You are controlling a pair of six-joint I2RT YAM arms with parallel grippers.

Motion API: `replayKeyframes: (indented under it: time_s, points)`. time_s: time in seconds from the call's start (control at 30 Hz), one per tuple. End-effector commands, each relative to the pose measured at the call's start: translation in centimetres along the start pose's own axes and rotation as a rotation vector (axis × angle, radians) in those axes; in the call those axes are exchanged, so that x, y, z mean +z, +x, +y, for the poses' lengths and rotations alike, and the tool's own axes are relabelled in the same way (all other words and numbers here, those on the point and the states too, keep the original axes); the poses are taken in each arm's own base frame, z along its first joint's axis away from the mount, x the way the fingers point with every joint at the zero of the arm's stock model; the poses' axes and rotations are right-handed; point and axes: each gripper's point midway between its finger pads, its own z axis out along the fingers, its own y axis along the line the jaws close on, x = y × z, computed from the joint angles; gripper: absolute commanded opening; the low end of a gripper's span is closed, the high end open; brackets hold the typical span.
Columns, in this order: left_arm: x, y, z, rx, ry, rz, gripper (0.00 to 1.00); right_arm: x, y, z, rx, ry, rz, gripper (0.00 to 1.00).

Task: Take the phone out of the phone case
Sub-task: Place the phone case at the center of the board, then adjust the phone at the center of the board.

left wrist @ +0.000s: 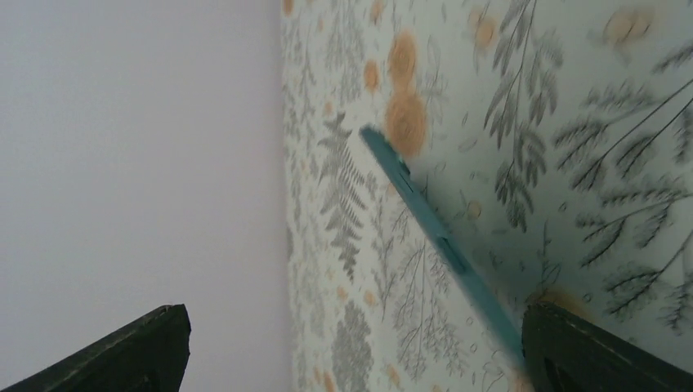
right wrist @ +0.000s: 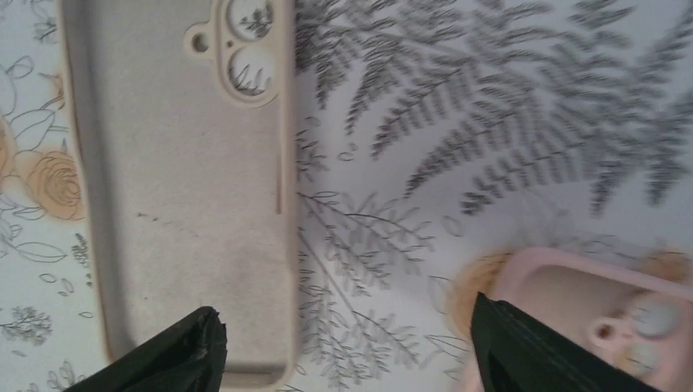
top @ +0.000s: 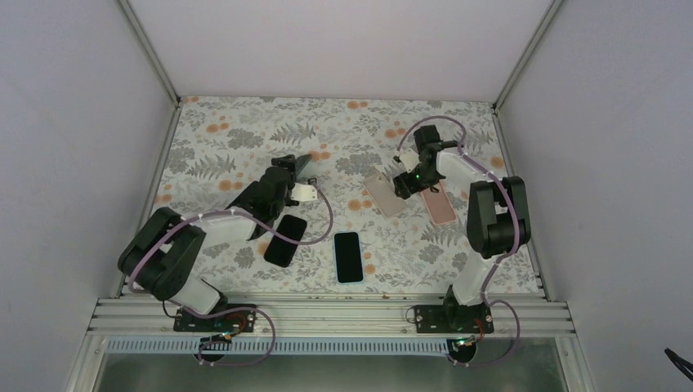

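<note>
The left gripper (top: 299,166) sits in the middle left of the top picture with its two fingers spread wide apart. It is not pinching anything. In its own camera, a thin blue-green thing (left wrist: 429,233) runs from the middle of the frame down to the lower right and touches one finger there. It may be a case seen from the side, but this is hard to tell. Only that one finger touches it, so it could tip over or slide away if the arm moves fast.

The right gripper (top: 404,183) is wide open too and holds nothing. It hangs over the bare table (top: 245,131) between a tan case (right wrist: 176,204) in the upper left of its picture and a pink case (right wrist: 588,310) in the lower right. The tan case is empty, because the flowers show through its camera hole. If this gripper comes straight down, a finger could bump either case and push it sideways.

A phone with a blue rim (top: 348,256) lies flat at the lower middle of the top picture, and it looks to be still in its case. A black phone (top: 285,240) lies just to its left. The rimmed phone is thin and flat, so the fingers could slip off it. A hard push could slide it toward the bottom edge.
</note>
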Motion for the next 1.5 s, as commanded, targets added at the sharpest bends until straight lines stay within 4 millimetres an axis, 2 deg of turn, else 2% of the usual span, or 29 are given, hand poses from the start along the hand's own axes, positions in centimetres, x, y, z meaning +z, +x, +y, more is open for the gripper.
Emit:
replayKeyframes:
  time_s: [0.0,0.13,0.23,0.33,0.4,0.47,0.53,0.57,0.6,0.67,0.7,0.73,0.77,0.8,0.93,1.07,1.17,1.3,1.47]
  points:
    - [-1.7,-2.9,-0.1,-0.12,0.206,-0.129,1.0,-4.7,-2.2,-1.8,-0.009,0.151,-0.079,0.8]
    - [-4.0,-5.2,-0.6,-0.228,0.494,-0.191,1.0,-7.3,-1.5,2.3,-0.141,0.105,-0.078,0.84]
    - [-4.8,-5.9,0.6,-0.287,0.55,-0.202,1.0,-7.2,0.5,6.0,-0.242,0.041,-0.025,0.83]
    - [-4.7,-5.8,3.5,-0.39,0.541,-0.243,1.0,-7.1,3.3,12.4,-0.435,-0.095,0.004,0.8]
    - [-4.1,-5.8,5.4,-0.509,0.582,-0.285,1.0,-6.7,4.7,15.9,-0.547,-0.133,0.017,0.79]
    - [-3.6,-6.3,6.2,-0.593,0.658,-0.321,1.0,-6.1,6.2,18.8,-0.616,-0.182,0.061,0.73]
    - [-2.8,-7.0,5.9,-0.639,0.729,-0.341,0.96,-5.6,7.9,21.3,-0.674,-0.255,0.11,0.67]
    - [-2.4,-7.5,5.3,-0.65,0.767,-0.353,0.91,-5.5,9.2,23.0,-0.728,-0.305,0.135,0.63]
    - [-2.0,-8.1,4.7,-0.652,0.798,-0.355,0.73,-5.4,10.2,24.2,-0.766,-0.337,0.156,0.58]
    - [-0.8,-9.2,3.1,-0.659,0.857,-0.34,0.3,-5.2,11.3,26.2,-0.817,-0.387,0.175,0.39]
    - [-0.3,-9.7,2.3,-0.658,0.888,-0.333,0.14,-5.0,11.9,27.0,-0.831,-0.417,0.198,0.29]
    - [0.1,-10.4,1.4,-0.653,0.922,-0.326,0.05,-4.8,12.5,27.7,-0.846,-0.445,0.222,0.16]
    - [0.3,-11.1,0.5,-0.645,0.956,-0.32,0.03,-4.4,13.3,28.3,-0.858,-0.469,0.253,0.07]
    - [0.6,-11.8,-0.4,-0.637,0.989,-0.312,0.02,-4.0,14.0,28.8,-0.87,-0.486,0.284,0.04]
    - [1.7,-13.9,-3.6,-0.615,1.079,-0.274,0.02,-2.3,17.8,30.3,-0.934,-0.544,0.424,0.04]
    - [2.3,-14.2,-6.5,-0.585,1.116,-0.223,0.02,-0.9,19.2,30.6,-0.971,-0.542,0.46,0.04]
    - [1.7,-14.2,-8.7,-0.547,1.17,-0.19,0.02,0.3,19.4,30.0,-0.982,-0.502,0.454,0.04]
    - [0.3,-13.8,-11.4,-0.488,1.236,-0.149,0.02,1.9,18.0,28.6,-0.989,-0.372,0.394,0.04]
    - [-0.4,-13.2,-13.4,-0.449,1.278,-0.101,0.02,2.6,16.4,27.8,-0.977,-0.307,0.331,0.04]
